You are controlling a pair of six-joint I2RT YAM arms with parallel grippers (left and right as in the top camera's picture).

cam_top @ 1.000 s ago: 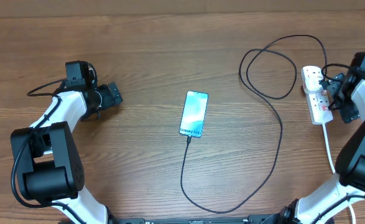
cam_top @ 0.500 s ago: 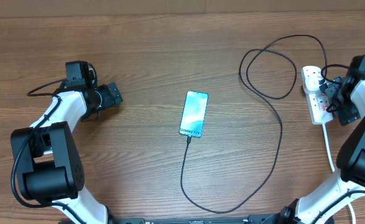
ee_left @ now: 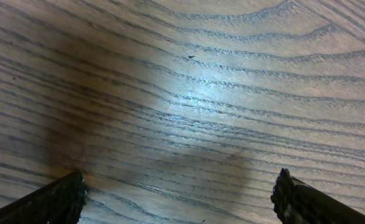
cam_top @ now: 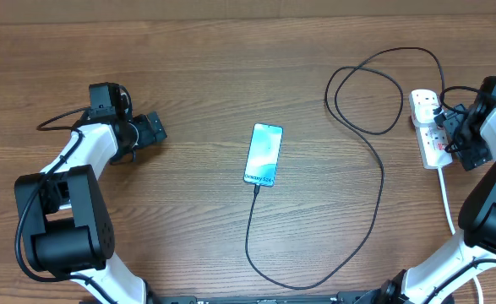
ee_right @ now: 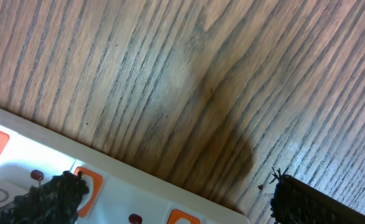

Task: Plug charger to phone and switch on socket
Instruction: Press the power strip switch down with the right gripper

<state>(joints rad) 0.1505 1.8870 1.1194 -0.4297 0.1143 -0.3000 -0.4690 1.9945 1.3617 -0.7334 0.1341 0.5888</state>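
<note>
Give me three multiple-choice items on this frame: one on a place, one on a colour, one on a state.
1. The socket lies: A) far left B) far right, beside the right gripper C) mid-table.
2. The charger cable is: A) white B) black C) red.
3. The left gripper is: A) open over bare table B) shut on the charger C) shut on the socket.
Answers: 1 B, the overhead view shows it at the right edge; 2 B, a thin black line loops across the table; 3 A, its jaws stand wide apart with only wood grain between.
</note>
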